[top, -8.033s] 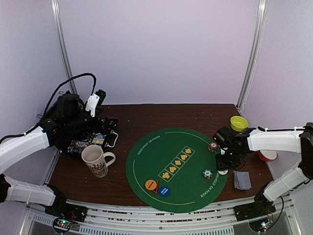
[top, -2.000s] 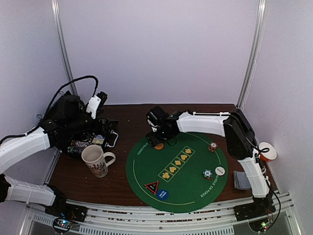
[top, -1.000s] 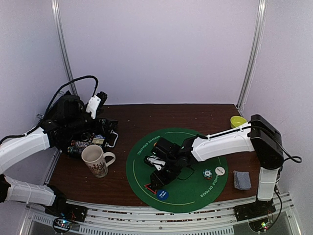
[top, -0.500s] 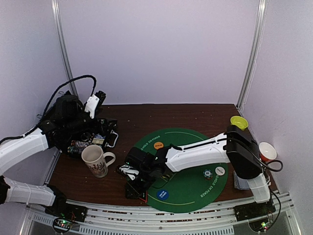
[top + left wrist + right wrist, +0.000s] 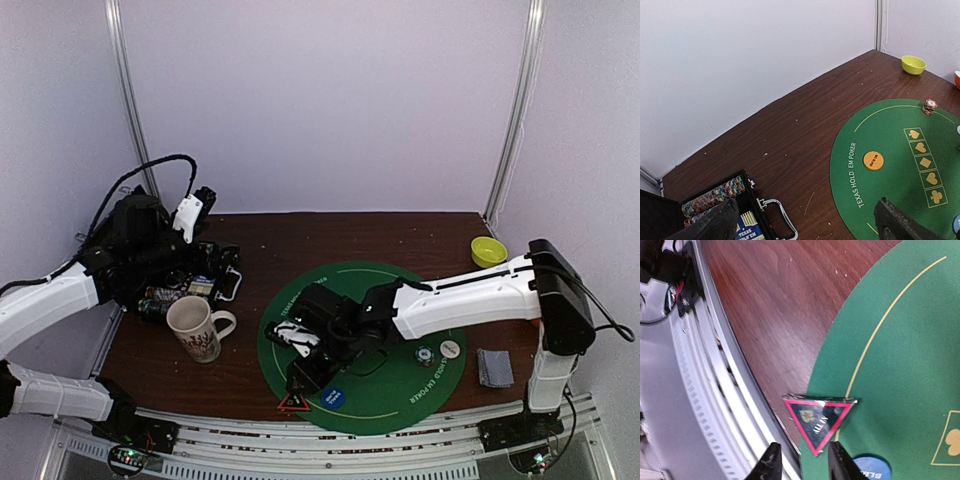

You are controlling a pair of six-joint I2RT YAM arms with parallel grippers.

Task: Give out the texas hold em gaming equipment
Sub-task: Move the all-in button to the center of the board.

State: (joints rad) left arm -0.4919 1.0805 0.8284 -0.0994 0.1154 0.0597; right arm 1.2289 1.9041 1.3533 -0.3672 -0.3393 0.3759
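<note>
When seen from above, mat (image 5: 400, 400): green round cloth on the brown surface (image 5: 260, 235), right arm stretched across to its near-left rim.
Marker (image 5: 292, 403): black-and-red triangle, flat at that rim, just beside the right jaws, on their rail (image 5: 230, 425) side.
Other gear: blue button (image 5: 333, 396) just beside marker; teal stack (image 5: 425, 355) and white button (image 5: 450, 349) on mat's right part; cards (image 5: 494, 367) off the mat, further right.
Bystanders: mug (image 5: 196, 328) left of mat, bowl (image 5: 488, 250) far right.
Left wrist, left jaws: spread wide, empty, raised near the open case (image 5: 752, 225), well apart from the mat.
Left wrist, mat's far half: orange button (image 5: 873, 160) and red stack (image 5: 929, 105), well apart from each other.
Right wrist, right jaws: parted, gripping nothing; fingers (image 5: 771, 462) either side of marker's lower point, contact not clear.
Right wrist, marker: mostly on green, one corner off it over wood, close to the rail.
Step, by judgement: setting the marker down at the near-left seat.
Doing it well: rise straight up before swinging away, to avoid dragging the thin piece toward the rail; if regrasping, pinch across the lower point and lift by the overhang.
</note>
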